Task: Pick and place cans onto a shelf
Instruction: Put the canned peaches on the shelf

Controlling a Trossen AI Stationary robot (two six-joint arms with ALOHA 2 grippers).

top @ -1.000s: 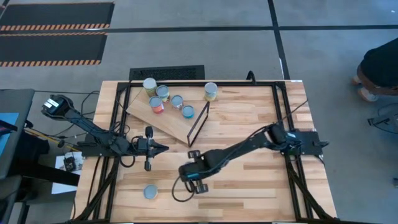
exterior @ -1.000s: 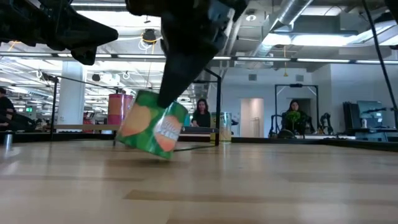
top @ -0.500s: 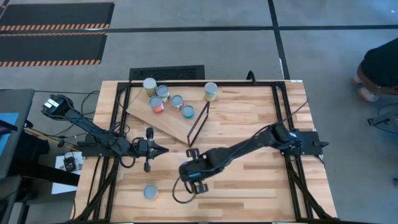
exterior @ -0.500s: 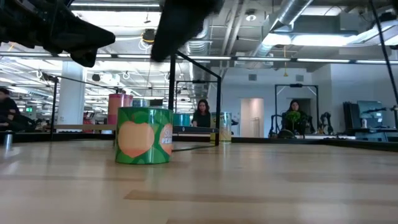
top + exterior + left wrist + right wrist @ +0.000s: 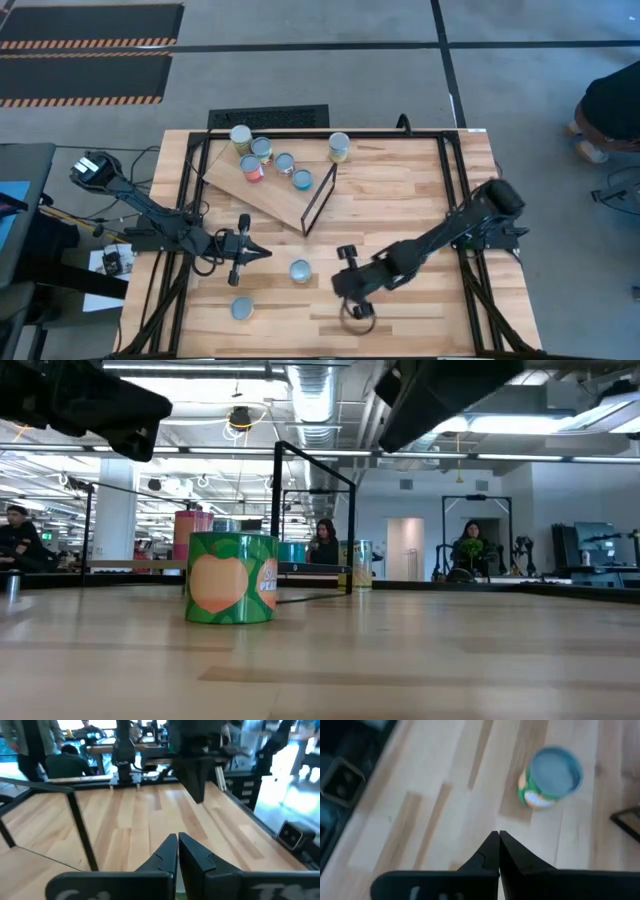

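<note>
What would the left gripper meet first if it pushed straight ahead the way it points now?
Probably nothing close: the left gripper, jaws shut, points across bare striped wooden tabletop. The green-labelled, silver-topped can sits just off that line. Farther along stands the right arm, though depth is hard to judge.

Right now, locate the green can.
In the high view the green can stands upright on the tabletop, just below the shelf's black frame, between both end effectors, touching neither.
</note>
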